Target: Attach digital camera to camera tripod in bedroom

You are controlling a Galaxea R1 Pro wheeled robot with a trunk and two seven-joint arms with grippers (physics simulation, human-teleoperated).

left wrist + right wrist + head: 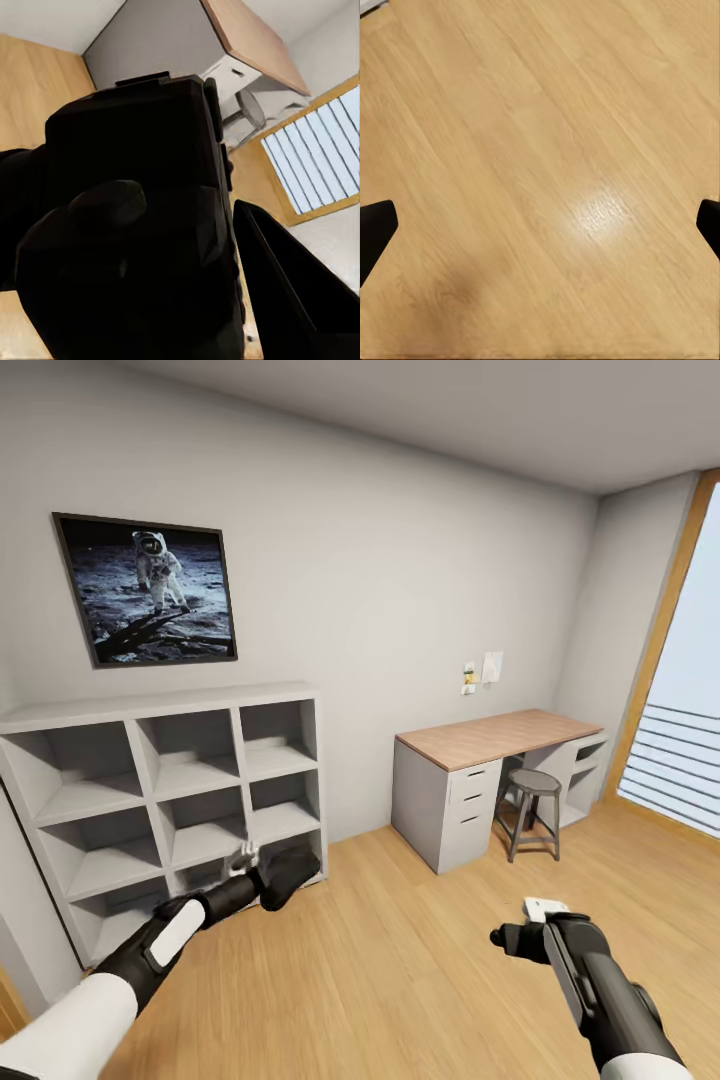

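Left end effector [285, 875] sits low in front of the white cubby shelf unit [165, 800], near its bottom row, with a small black DSLR-style digital camera [142, 225] clamped between its fingers; in the left wrist view the camera body is jammed right up against the lens, one dark finger [300, 285] visible alongside it. Camera looks matte black, boxy, with a rounded knob-like bump on the near face; red button not discernible from these angles. In the head view the camera reads as a dark lump at the arm's tip, hard to separate from the fingers. Right end effector [520, 938] hangs over the bare light wood floor [540, 150], well apart from the left one; right wrist view shows its two black fingertips [375, 229] at opposite edges, spread wide, nothing between them, touching nothing. Room: white walls, framed astronaut moon photo [147, 590] above the shelf unit, wood-topped worktop with white drawers [495, 738] against the far wall, round grey stool [533, 810] tucked at it, tall window with wood frame and horizontal slats [680, 760] on the right.
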